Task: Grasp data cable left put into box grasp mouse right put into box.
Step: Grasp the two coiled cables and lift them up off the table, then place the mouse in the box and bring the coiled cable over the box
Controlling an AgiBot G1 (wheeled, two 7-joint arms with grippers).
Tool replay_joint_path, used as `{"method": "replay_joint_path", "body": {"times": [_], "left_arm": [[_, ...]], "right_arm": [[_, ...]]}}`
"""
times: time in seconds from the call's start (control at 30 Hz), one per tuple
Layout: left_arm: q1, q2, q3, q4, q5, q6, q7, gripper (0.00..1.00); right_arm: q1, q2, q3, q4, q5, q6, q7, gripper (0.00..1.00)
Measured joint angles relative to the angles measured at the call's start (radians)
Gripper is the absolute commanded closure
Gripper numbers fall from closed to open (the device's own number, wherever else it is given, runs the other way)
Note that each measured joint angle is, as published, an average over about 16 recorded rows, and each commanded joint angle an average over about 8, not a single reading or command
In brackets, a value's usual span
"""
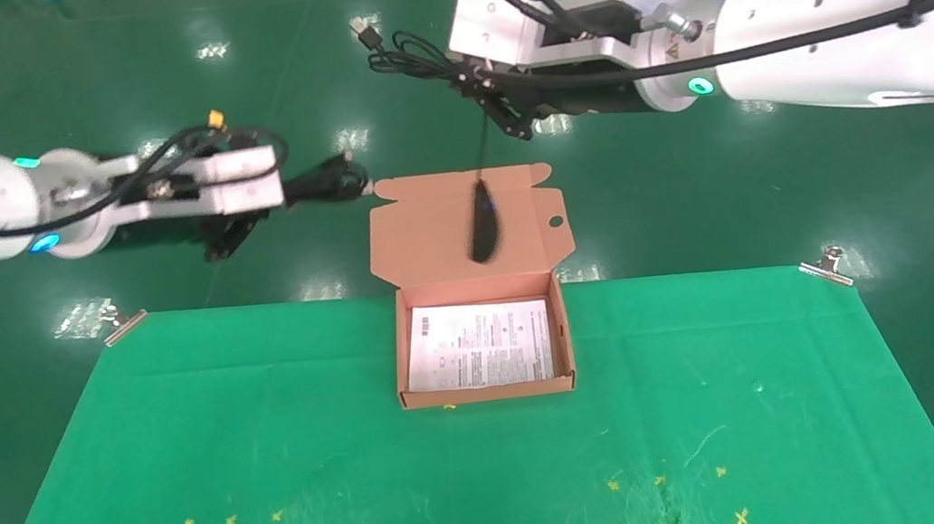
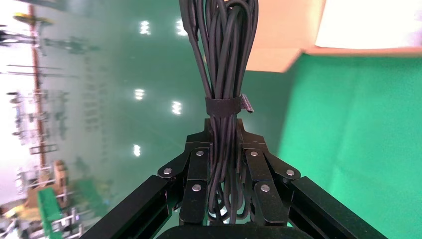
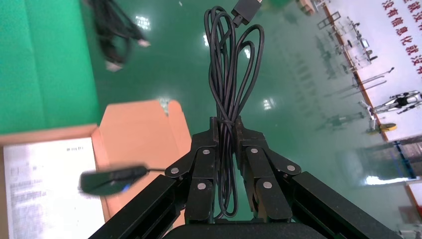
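Green cloth [image 1: 277,471] nearest, bare. Box [image 1: 568,330] sitting open at cloth's far edge, white printed sheet [image 1: 480,356] inside, lid [image 1: 426,231] flung back.

Left gripper [image 1: 284,194] hovering left of lid, jaws pinching data cable [image 2: 224,64] bundle.

Right gripper [image 1: 490,99] raised behind box, jaws pinching mouse cord [image 3: 229,99]; mouse [image 1: 482,223] dangling over lid.

Judgement: both carrying toward box; next calls for lowering over cavity, then releasing.
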Motion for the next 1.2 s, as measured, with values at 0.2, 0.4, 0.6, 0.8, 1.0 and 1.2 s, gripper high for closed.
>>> {"method": "replay_joint_path", "body": {"times": [0.2,0.4,0.6,0.8,1.0,1.2], "left_arm": [[-0.016,0.026,-0.003,0.036,0.017,-0.04,0.008,1.0],[-0.013,0.024,0.001,0.052,0.033,-0.042,-0.004,1.0],[0.002,0.016,0.017,0.057,0.075,-0.024,-0.04,1.0],[0.016,0.012,0.036,0.045,0.129,0.001,-0.095,1.0],[0.026,0.01,0.047,0.021,0.17,0.017,-0.142,1.0],[0.031,0.007,0.049,-0.001,0.185,0.024,-0.166,1.0]], "right_arm": [[0.01,-0.032,-0.001,-0.049,0.005,0.03,-0.023,1.0],[-0.002,-0.054,-0.013,-0.09,-0.006,0.054,-0.049,1.0],[-0.03,-0.077,-0.035,-0.136,-0.016,0.072,-0.082,1.0],[-0.061,-0.098,-0.063,-0.174,-0.006,0.081,-0.107,1.0],[-0.08,-0.115,-0.114,-0.195,0.026,0.098,-0.105,1.0],[-0.084,-0.126,-0.198,-0.208,0.082,0.135,-0.072,1.0]]}}
